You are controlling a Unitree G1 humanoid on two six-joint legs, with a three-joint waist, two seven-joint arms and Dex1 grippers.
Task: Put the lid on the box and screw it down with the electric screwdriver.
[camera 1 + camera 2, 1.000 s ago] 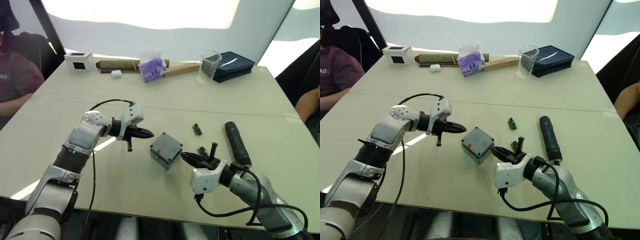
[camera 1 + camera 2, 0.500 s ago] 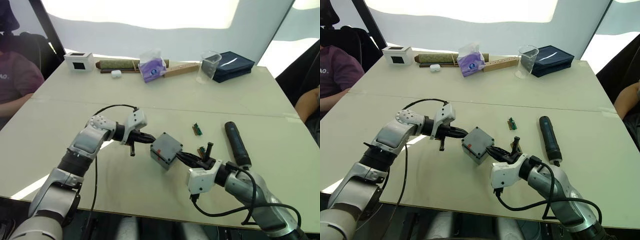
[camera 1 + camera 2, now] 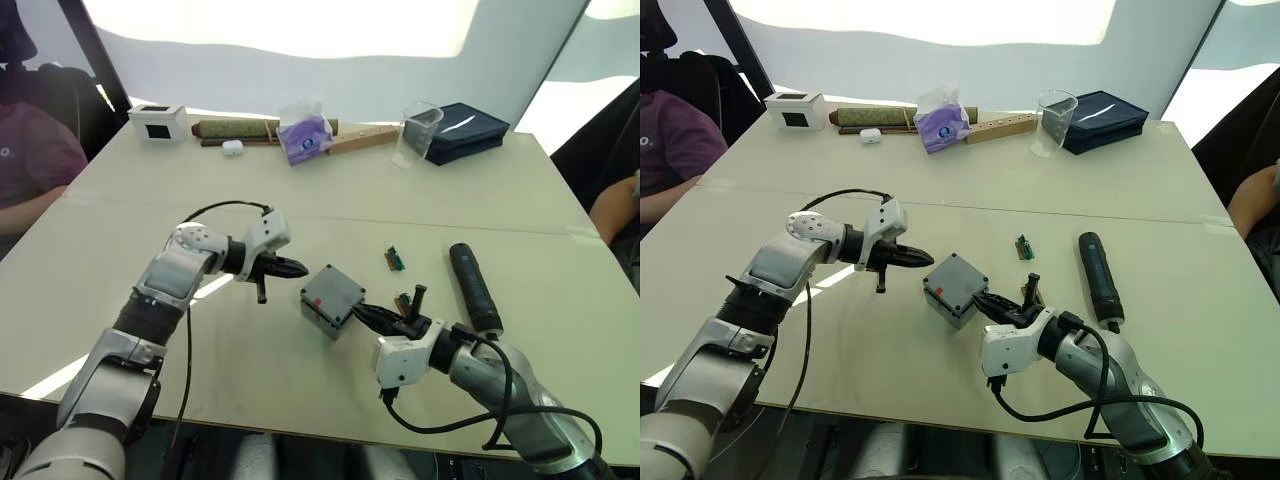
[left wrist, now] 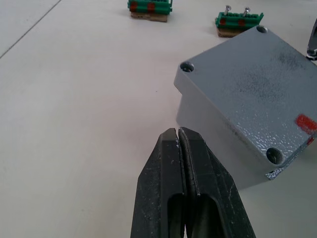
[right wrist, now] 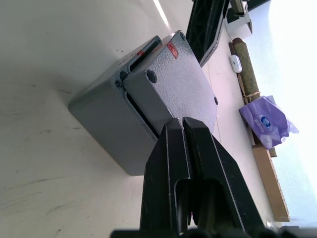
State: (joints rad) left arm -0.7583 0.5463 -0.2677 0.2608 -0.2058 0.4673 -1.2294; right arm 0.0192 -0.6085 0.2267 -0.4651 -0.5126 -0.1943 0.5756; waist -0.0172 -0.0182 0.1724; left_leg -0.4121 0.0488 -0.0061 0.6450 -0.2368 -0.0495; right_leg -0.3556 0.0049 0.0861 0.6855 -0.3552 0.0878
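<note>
The grey box (image 3: 325, 310) stands tilted to the table's edges near the middle front. The grey lid (image 5: 173, 84) lies on top of it, shifted slightly off the box's (image 5: 104, 124) walls, with a screw hole at each corner. A red mark (image 4: 306, 124) shows at one side. My left gripper (image 3: 300, 267) is shut and empty, its tips a short way left of the box. The shut right gripper (image 3: 362, 312) has its tips against the box's right side at the lid's edge. The black electric screwdriver (image 3: 473, 285) lies flat on the table to the right.
Two small green strips (image 3: 397, 260) (image 3: 405, 300) lie between box and screwdriver. Along the far edge stand a white box (image 3: 158, 121), a tissue pack (image 3: 305, 135), a clear cup (image 3: 420, 130) and a dark blue case (image 3: 465, 130). People sit at both sides.
My left gripper reached the box's left side half a second ago and has drawn back leftward. The right gripper closed in on the box's right side and stays there.
</note>
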